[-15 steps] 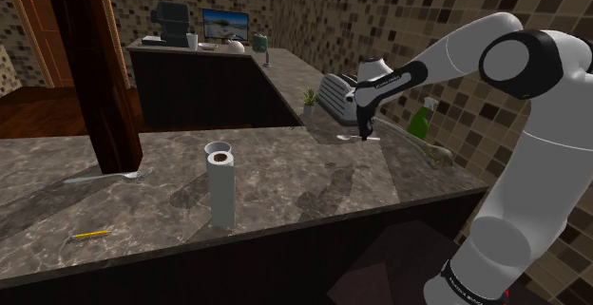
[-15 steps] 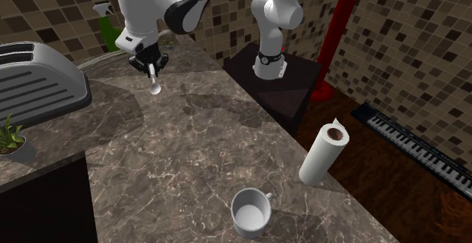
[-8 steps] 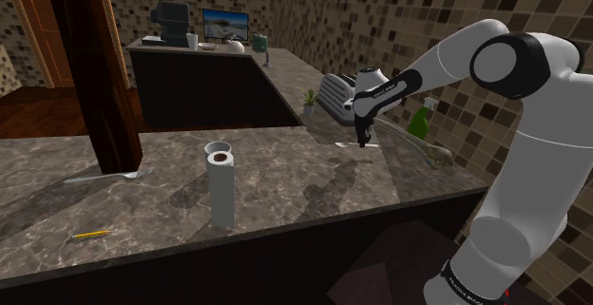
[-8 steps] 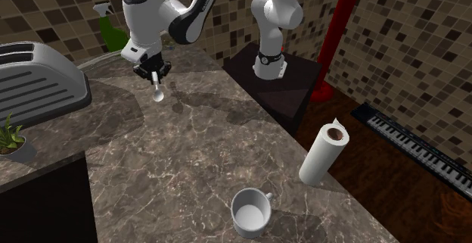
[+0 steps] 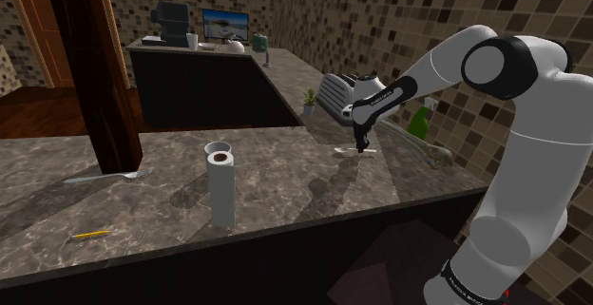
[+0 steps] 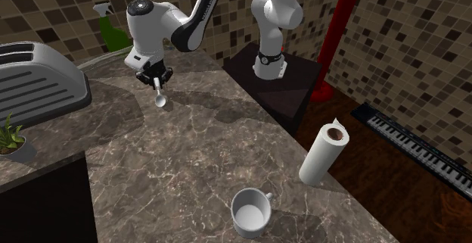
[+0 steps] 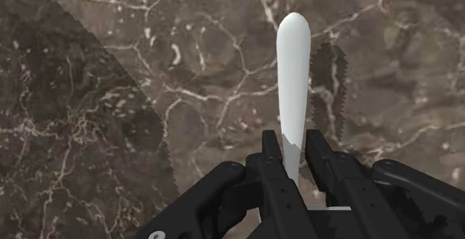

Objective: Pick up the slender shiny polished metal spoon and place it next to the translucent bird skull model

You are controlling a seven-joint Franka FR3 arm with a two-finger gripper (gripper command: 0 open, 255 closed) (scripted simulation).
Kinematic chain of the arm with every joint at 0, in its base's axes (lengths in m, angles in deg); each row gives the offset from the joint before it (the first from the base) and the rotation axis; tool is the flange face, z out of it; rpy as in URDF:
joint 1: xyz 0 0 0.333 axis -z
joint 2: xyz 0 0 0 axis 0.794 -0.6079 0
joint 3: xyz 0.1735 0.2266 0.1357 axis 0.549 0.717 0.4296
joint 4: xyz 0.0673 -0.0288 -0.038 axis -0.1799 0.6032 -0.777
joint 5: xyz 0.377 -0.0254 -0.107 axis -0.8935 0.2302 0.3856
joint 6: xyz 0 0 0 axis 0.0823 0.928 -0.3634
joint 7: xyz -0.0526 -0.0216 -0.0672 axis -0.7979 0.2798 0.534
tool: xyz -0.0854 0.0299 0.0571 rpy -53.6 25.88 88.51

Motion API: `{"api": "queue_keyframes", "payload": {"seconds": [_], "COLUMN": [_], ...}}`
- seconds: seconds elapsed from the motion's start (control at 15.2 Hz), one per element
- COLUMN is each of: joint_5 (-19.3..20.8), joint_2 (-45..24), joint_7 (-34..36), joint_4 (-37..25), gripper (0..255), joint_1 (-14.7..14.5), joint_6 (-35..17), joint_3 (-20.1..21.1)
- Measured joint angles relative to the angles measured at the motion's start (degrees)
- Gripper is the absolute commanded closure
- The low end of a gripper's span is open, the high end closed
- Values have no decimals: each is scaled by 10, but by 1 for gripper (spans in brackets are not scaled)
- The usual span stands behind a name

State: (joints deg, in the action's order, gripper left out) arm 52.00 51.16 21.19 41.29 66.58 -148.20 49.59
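one white spoon [image 7: 292,88], clamped by its handle in the end effector [image 7: 294,141], is held roughly level low over the marble desk [image 6: 189,158] near one toaster [image 6: 38,79]. also one mug [image 6: 251,211], one paper towel roll [image 6: 324,154]. shoulder view has a yellow pencil [image 5: 92,234], second exterior view a piano keyboard [image 6: 416,147].

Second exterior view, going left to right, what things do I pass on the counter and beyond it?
toaster → spoon → mug → paper towel roll → piano keyboard
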Motion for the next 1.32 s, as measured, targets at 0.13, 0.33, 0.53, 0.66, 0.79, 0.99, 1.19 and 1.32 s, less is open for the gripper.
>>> {"api": "queue_keyframes", "payload": {"seconds": [0.13,0.33,0.53,0.66,0.79,0.99,1.19,1.32], "joint_5": [0,0,0,0,-1,-6,-6,-6], "joint_2": [0,0,0,0,16,42,47,48], "joint_7": [0,0,0,0,0,-3,-3,-3], "joint_4": [0,0,0,0,-3,-15,-15,-14], "gripper": [255,0,0,0,0,0,0,0], "joint_1": [0,0,0,0,-4,-9,-10,-10], "joint_6": [0,0,0,0,19,57,63,64], "joint_3": [0,0,0,0,2,6,7,7]}}
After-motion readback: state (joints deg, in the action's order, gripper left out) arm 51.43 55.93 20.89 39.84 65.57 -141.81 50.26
